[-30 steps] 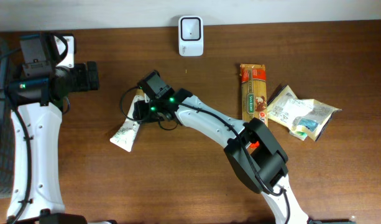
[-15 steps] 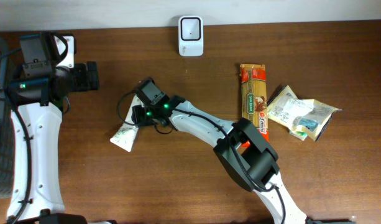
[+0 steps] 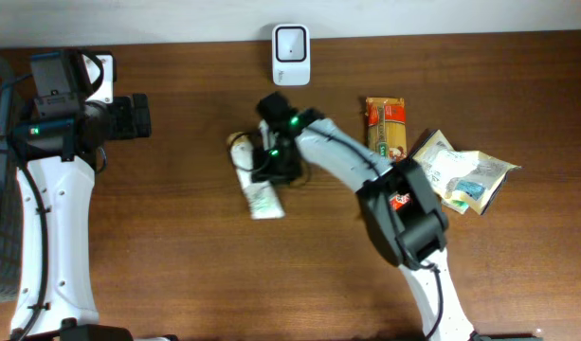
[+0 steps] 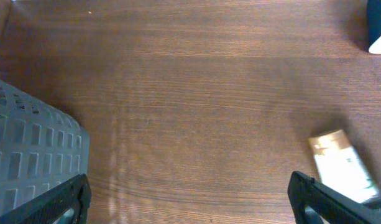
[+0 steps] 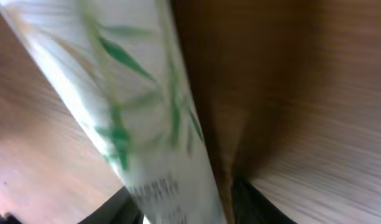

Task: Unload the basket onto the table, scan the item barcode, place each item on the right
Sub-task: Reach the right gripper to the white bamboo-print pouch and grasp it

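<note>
- Overhead view showed the tube (image 3: 259, 196) lying just left of frame centre, below the scanner (image 3: 291, 43) at the top edge, with its cap end toward the upper left.
- The right gripper (image 3: 274, 163) was opening over the tube's upper half. The blurred right wrist view was filled by the leaf-printed body.
- The left gripper (image 3: 138, 116) stood wide open at far left, holding nothing.
- The tube looked light, soft-walled and glossy, so it would likely dent or slip. A hold near the stiffer cap shoulder seemed best.

Matt wood-grain table (image 3: 176, 284) — glossy white plastic tube (image 3: 260, 197)
</note>
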Motion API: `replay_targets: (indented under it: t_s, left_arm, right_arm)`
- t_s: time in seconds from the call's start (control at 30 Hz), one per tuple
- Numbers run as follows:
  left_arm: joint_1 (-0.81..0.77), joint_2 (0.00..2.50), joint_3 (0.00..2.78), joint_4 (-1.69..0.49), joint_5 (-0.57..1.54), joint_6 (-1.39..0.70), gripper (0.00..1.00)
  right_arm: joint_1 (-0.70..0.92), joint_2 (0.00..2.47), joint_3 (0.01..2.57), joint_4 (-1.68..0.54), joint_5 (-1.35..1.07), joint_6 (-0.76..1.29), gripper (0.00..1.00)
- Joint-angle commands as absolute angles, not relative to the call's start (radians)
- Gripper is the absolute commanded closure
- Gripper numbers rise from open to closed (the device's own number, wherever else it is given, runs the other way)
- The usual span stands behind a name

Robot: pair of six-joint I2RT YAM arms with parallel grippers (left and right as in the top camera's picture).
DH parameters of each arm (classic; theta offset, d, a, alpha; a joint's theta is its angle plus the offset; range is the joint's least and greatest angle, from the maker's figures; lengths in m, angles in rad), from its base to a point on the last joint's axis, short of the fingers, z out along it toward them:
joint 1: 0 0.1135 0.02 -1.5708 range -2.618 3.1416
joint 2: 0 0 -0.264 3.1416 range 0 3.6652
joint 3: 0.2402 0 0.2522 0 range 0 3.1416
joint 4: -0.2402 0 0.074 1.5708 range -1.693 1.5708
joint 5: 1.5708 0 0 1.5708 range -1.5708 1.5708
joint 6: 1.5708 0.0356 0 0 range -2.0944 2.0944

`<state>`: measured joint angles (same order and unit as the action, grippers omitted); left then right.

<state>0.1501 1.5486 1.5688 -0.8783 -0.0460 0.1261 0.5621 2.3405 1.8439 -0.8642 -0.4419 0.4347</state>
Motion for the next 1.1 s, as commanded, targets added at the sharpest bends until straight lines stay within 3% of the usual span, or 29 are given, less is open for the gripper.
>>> replay_targets:
  t_s: [0.0,0.2,0.33,0.53,0.7,0.97,1.0,1.07]
  left_arm:
    - [0.155,1.55,1.569,-0.877,-0.049,0.118,0.01]
    - [0.155,1.55,1.569,-0.877,-0.049,0.118,0.01]
    - [0.155,1.55,1.569,-0.877,-0.049,0.118,0.01]
    - [0.155,1.55,1.569,-0.877,-0.049,0.118,0.01]
    - [0.156,1.55,1.569,-0.877,-0.049,0.118,0.01]
    - [0.155,1.55,1.569,-0.877,-0.049,0.118,0.01]
    - [0.155,1.55,1.569,-0.877,-0.049,0.118,0.01]
    - [0.155,1.55,1.569,-0.877,-0.049,0.118,0.01]
  right_arm:
    - [0.549,2.349,1.922,-0.952,-0.36,0.228,0.5]
    - [0.569,2.349,2.048,-1.088,-0.186,0.03,0.33]
    - [0.678,2.349,2.105,-1.15,0.061,-0.058,0.25]
    - [0.877,2.362,2.033,-1.155,0.423,-0.072,0.11]
    - [0.936,2.365,1.89,-1.083,0.625,-0.072,0.01]
    - [0.907,2.365,1.822,-0.978,0.667,-0.082,0.01]
    - [0.894,2.365,1.822,-0.979,0.662,-0.082,0.07]
    - [0.878,2.365,1.822,-0.984,0.63,-0.082,0.32]
